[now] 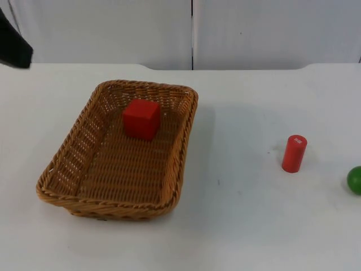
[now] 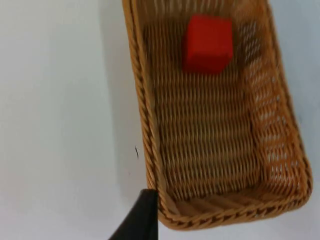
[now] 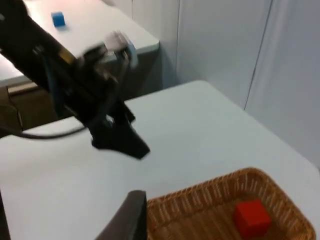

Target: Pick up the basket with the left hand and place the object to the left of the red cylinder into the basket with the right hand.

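A brown wicker basket (image 1: 181, 148) rests on the white table, left of centre. Inside it, near the far end, sits a red cube (image 1: 141, 118). The left wrist view looks down into the basket (image 2: 142, 100) with the cube (image 2: 207, 44); my left gripper (image 2: 141, 220) hovers above the table just outside the basket's rim, holding nothing that I can make out. A red cylinder (image 1: 294, 153) stands upright on the right side of the table. My right gripper (image 3: 131, 217) is raised and faces the basket (image 3: 200, 192), the cube (image 3: 252, 217) and the left arm (image 3: 75, 80).
A green round object (image 1: 355, 180) lies right of the cylinder, at the picture's edge. Part of the left arm (image 1: 14, 45) reaches in at the upper left corner. A blue block (image 3: 58, 19) sits on another table behind. The grey partition wall (image 1: 192, 31) closes the far side.
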